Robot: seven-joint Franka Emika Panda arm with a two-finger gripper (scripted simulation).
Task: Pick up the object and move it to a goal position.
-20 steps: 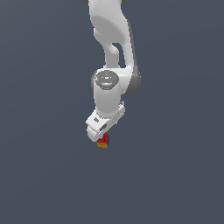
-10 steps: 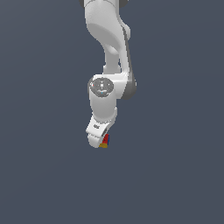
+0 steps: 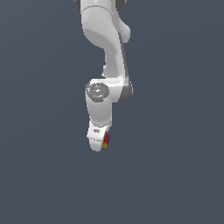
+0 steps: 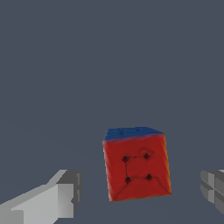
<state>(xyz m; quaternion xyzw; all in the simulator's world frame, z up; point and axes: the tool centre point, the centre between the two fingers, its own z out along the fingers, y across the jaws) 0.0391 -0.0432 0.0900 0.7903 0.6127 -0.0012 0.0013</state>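
Note:
The object (image 4: pixel 136 165) is a small block with a red face bearing dark dots and a blue side. In the wrist view it lies between my two fingers (image 4: pixel 61 199), with a gap on either side. My gripper (image 4: pixel 140 194) is open around it and does not touch it. In the exterior view only a sliver of the object (image 3: pixel 106 141) shows, red with a yellow-orange bottom and a bluish edge, just beside the gripper (image 3: pixel 100 146). The white hand hides the rest of it.
The white arm (image 3: pixel 105 52) reaches down from the top of the exterior view, over a plain dark grey ground (image 3: pixel 175 175). Nothing else shows.
The arm has swung over and the hand now hangs more upright over the block. The block has stayed where it was.

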